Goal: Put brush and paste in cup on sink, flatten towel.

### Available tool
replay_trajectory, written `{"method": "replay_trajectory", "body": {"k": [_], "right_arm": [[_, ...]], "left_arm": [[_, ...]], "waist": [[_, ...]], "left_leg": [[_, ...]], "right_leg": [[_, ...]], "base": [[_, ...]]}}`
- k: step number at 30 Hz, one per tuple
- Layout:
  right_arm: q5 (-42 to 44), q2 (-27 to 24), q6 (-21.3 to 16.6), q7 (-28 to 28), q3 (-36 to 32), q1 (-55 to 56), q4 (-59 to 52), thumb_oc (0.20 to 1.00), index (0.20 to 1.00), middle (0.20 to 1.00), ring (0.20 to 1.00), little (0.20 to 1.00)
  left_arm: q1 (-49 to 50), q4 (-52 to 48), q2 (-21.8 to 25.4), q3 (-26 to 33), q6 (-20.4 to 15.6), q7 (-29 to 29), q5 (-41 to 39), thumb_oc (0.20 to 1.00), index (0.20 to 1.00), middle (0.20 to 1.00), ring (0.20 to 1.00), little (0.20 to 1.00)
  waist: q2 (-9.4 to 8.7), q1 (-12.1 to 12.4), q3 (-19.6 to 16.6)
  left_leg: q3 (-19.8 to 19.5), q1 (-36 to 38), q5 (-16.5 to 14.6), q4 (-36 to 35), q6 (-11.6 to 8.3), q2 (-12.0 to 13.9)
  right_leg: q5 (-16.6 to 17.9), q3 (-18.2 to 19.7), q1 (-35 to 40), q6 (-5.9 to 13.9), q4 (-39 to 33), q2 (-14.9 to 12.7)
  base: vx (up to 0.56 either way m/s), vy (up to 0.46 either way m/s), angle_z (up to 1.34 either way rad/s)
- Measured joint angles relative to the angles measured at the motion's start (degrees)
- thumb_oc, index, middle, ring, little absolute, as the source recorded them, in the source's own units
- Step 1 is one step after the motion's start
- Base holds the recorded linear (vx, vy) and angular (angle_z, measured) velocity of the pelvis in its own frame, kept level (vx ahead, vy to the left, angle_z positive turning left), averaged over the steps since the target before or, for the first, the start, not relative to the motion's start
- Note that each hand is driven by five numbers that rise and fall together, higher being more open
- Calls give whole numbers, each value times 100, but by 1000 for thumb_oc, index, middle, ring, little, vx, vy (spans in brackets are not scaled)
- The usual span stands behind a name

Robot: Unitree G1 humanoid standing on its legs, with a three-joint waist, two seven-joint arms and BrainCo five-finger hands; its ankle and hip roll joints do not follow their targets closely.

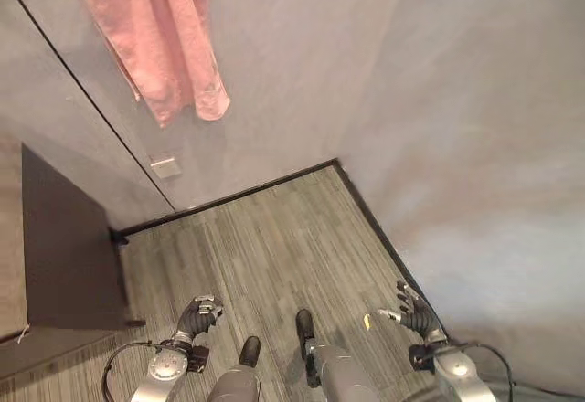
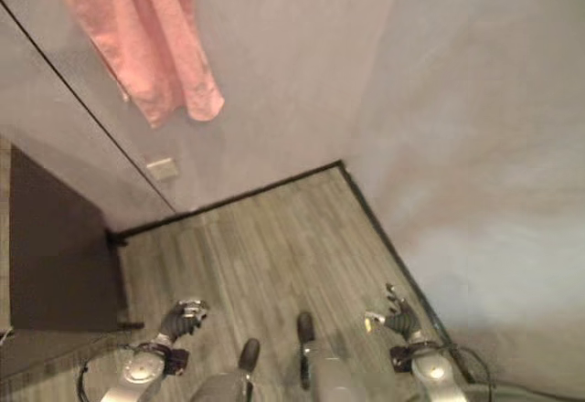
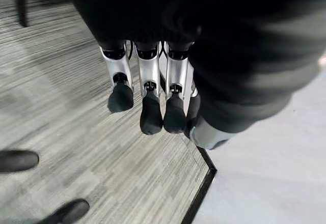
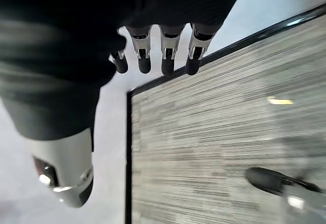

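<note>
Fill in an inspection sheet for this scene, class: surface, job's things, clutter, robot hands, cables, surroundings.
Surface: grey striped floor, bare but for a small yellow item.
Job's things: pink towel hanging bunched high on the wall; brush, paste, cup and sink nothing seen.
Clutter: small yellow item on the floor near the right hand.
Robot hands: left robot hand low over the floor, fingers relaxed, holding nothing; right robot hand spread open, holding nothing, beside the wall.
Cables: nothing to report.
Surroundings: grey walls, black skirting, dark cabinet, small wall plate.
</note>
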Motion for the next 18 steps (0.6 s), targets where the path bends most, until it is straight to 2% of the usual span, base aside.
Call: {"method": "replay_trajectory", "body": {"k": [1, 2, 3, 4, 5, 6, 7, 8, 9, 10, 12, 14, 15, 18], "right_arm": [[113, -104, 5, 59, 71, -26, -107, 1000, 1000, 1000, 1000, 1000], [165, -348, -30, 112, 112, 57, -165, 1000, 1000, 1000, 1000, 1000], [161, -407, -29, 135, 143, 9, -163, 1000, 1000, 1000, 1000, 1000], [161, -419, -32, 124, 142, 13, -251, 1000, 1000, 1000, 1000, 1000], [161, -292, -34, 115, -44, 100, -390, 1000, 1000, 1000, 1000, 1000], [163, -172, -60, 81, -129, 207, -444, 1000, 1000, 1000, 1000, 1000], [157, -134, -46, 105, -45, 139, -412, 1000, 1000, 1000, 1000, 1000], [158, -207, -44, 101, -86, -22, -407, 1000, 1000, 1000, 1000, 1000], [157, -350, -43, 97, -121, 90, -492, 1000, 1000, 1000, 1000, 1000], [156, -335, 67, 84, -99, 105, -290, 1000, 1000, 1000, 1000, 1000], [144, -310, 67, 118, -10, 282, -444, 1000, 1000, 1000, 1000, 1000], [126, -332, 70, 105, -6, 357, -509, 1000, 1000, 1000, 1000, 1000], [103, -348, 74, 106, 1, 469, -530, 1000, 1000, 1000, 1000, 1000], [-21, -321, 78, 105, 6, 774, -524, 1000, 1000, 1000, 1000, 1000]], "left_arm": [[107, -21, 16, -3, -54, -70, 0, 200, 200, 200, 200, 200], [110, 141, 158, -295, -80, -148, 2, 200, 200, 200, 200, 200], [161, 249, 211, -366, -36, -160, 4, 200, 200, 200, 200, 200], [91, 321, 227, -442, 52, -160, 9, 200, 200, 200, 200, 200], [-32, 357, 214, -434, 155, -155, 17, 200, 200, 200, 200, 200], [-110, 342, 183, -438, 125, -152, 17, 200, 200, 200, 200, 200], [-179, 203, 160, -437, 53, -134, 15, 200, 200, 200, 200, 200], [-212, 126, -72, -428, 58, -117, 23, 200, 200, 200, 200, 200], [-248, -21, -155, -473, 39, -139, 65, 200, 200, 200, 200, 200], [-379, 127, -235, -497, 83, -133, 66, 200, 200, 200, 200, 200], [-302, 84, -157, -422, 46, -157, 72, 200, 200, 200, 200, 200], [-316, 183, -86, -328, 60, -146, 73, 200, 200, 200, 200, 200], [-328, 185, -81, -279, 59, -146, 74, 200, 200, 200, 200, 200], [-325, 227, -83, -208, 59, -133, 93, 200, 200, 200, 200, 200]], "waist": [[-79, 117, -45], [-84, 263, -137], [-69, 402, -146], [-92, 345, -161], [-62, -14, -192], [-115, -249, -296], [-115, -154, -379], [344, -133, -256], [432, -395, -312], [364, -442, -249], [260, -340, -396], [228, -418, -362], [239, -396, -369], [153, -469, -369]], "left_leg": [[-346, 23, 91, -29, -76, 71], [-227, -149, 387, -247, -173, 137], [312, -196, 220, 67, -312, 99], [1008, -215, 197, 139, -313, 169], [2873, -237, 145, 166, -234, 562], [3002, -222, 147, 89, -243, 525], [2770, 34, 123, -130, -197, 406], [2411, 325, 208, -277, -114, 819], [2403, 548, 164, -356, -422, 988], [2328, 835, 109, -666, -691, 962], [2414, 830, 57, -773, -590, 676], [2458, 617, -41, -595, -407, 430], [2425, 624, 82, -538, -255, 374], [2496, 615, 115, -458, -251, 287]], "right_leg": [[-268, -373, 310, -333, -100, 90], [-372, -1065, 343, -627, -250, 7], [-419, -1348, 365, -707, -289, -68], [-377, -1616, 406, -686, -394, -217], [-267, -1995, 618, -433, -783, -246], [-133, -2035, 628, -320, -961, -274], [-89, -1876, 530, 170, -1039, -246], [-569, -1951, 232, 1228, -266, -210], [-1100, -1502, -56, 98, 818, -726], [-1162, -1413, -32, -163, 962, -708], [-761, -1094, -6, -164, 462, -624], [-496, -1033, 124, -114, 93, -594], [-424, -969, 168, -97, 12, -565], [-295, -904, 255, 43, -179, -644]], "base": [[-30, -286, 221], [-148, -63, 261], [-124, 11, 223], [-93, 29, 168], [9, 59, 182], [21, 95, 132], [33, 132, 22], [26, 109, -22], [4, 113, 10], [-17, 125, 15], [-23, 129, -64], [-28, 138, -54], [-30, 130, -38], [-21, 124, -15]]}}
